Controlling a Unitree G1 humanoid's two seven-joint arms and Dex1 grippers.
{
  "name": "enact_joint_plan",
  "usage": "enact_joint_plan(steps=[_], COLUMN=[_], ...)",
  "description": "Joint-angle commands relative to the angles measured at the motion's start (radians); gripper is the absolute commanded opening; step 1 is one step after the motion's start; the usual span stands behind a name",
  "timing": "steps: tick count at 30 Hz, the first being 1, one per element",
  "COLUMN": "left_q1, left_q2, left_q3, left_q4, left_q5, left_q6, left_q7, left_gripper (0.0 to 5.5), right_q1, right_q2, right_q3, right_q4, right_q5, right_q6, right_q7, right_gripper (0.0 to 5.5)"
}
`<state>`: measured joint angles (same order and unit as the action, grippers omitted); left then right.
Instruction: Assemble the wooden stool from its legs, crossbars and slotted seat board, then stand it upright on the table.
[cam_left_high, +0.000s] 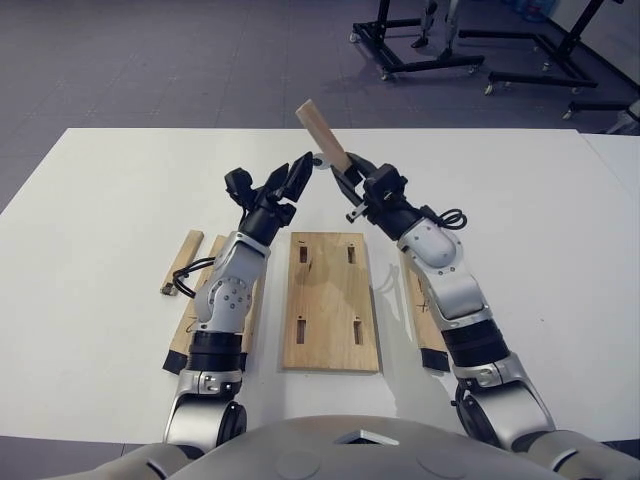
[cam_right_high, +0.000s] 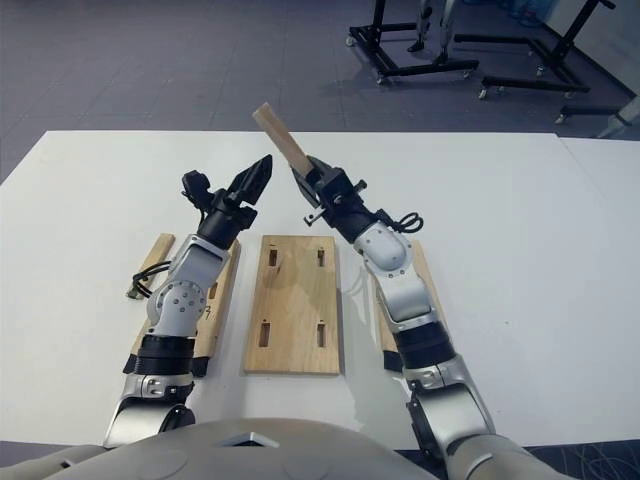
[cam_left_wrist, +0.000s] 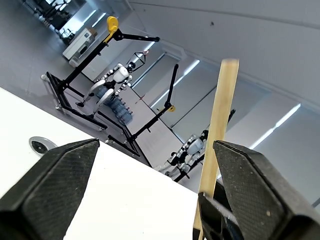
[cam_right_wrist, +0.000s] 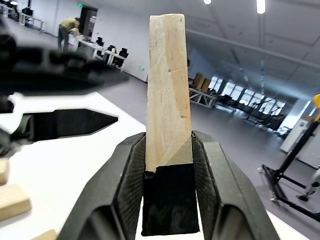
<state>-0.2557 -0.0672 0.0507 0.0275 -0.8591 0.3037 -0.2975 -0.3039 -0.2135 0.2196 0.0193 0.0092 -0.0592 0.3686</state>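
Flat on white surface (cam_left_high: 110, 200), slots upward for assembly: pale wooden seat board (cam_left_high: 330, 300); right gripper (cam_right_wrist: 170, 137) clenched on raised black-ended wooden crossbar (cam_left_high: 322, 133); left gripper (cam_left_high: 297, 172) jaws released, likely for handover.

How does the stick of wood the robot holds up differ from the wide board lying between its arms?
The wooden stick is narrow; the seat board is wide, with four slots. The stick is tilted in the air, clamped in the right gripper; the board lies flat on the table. The stick's gripped end is black; the board has no black. Both are pale wood.
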Motion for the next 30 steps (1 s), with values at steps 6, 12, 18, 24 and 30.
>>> enact_joint_plan(steps=[6,12,18,24,30], left_q1=[-0.011,-0.019,-0.023,-0.019,-0.015], left_q2=[-0.069,-0.047,-0.053,-0.066,-0.068], left_q3=[0.000,-0.054,-0.073,-0.068,-0.085], left_q4=[0.035,0.043,0.044,0.038,0.017], left_q5=[-0.039,0.037,0.078,0.085,0.072], left_q6=[0.057,0.062,0.056,0.046,0.049], left_q7=[-0.006,-0.016,-0.029,-0.029,-0.085], left_gripper=[4.16,4.16,4.16,3.43,2.54], right_q1=[-0.035,-0.034,-0.037,-0.028,-0.004], right_q2=[0.005,0.027,0.019,0.008,0.009], right_q3=[-0.004,0.023,0.014,0.015,0.033], right_q4=[0.102,0.081,0.082,0.077,0.066], right_q5=[0.004,0.043,0.054,0.056,0.050], right_q6=[-0.037,0.015,0.038,0.053,0.060], right_q7=[0.061,0.136,0.183,0.217,0.230], right_gripper=[1.28,1.28,1.28,1.28,1.28])
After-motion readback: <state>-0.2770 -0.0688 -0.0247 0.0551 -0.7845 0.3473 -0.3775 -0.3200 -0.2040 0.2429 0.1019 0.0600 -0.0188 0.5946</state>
